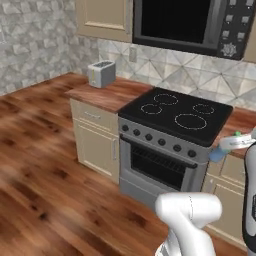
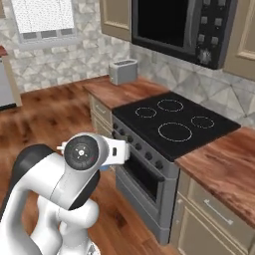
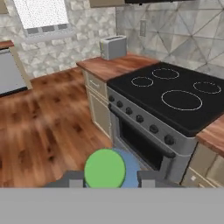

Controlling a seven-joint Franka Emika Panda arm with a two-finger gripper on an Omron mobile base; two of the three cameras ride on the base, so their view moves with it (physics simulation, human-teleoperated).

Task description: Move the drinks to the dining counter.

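Blue-green bottle point(image 3: 107, 169) sits gripped between the fingers of the pincer point(image 3: 109, 178), its green cap facing us. It is being carried; next, take it to the dining worktop.

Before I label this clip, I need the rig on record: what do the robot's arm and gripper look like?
The arm is built of glossy white rounded links with dark, nearly black joint sections. One joint ends in a grey round cap with a ring of small marks. The gripper has two small dark grey, blocky fingers. No cables or lettering can be made out.
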